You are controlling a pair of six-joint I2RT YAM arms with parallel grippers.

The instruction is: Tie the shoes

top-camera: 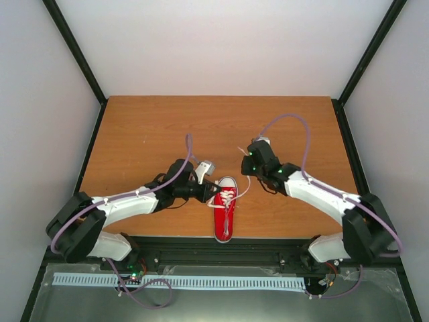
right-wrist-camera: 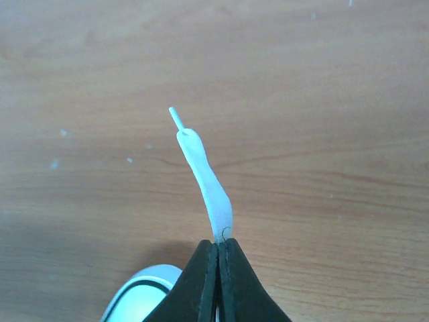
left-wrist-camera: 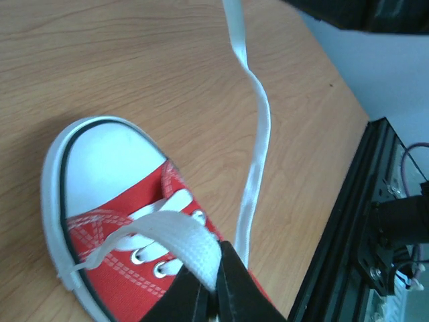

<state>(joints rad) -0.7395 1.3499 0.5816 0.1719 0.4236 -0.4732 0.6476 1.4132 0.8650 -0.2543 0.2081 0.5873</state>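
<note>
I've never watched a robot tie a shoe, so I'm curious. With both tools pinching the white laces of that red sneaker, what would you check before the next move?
1. Left tool shut on a lace strand: ok.
2. Right tool shut on the lace end, with the tip poking out past it: ok.
3. Red sneaker sole down on the table: ok.
4. Rising strand hanging free, clear of snags: ok.
5. First knot started: cannot tell; no crossing shows.
</note>
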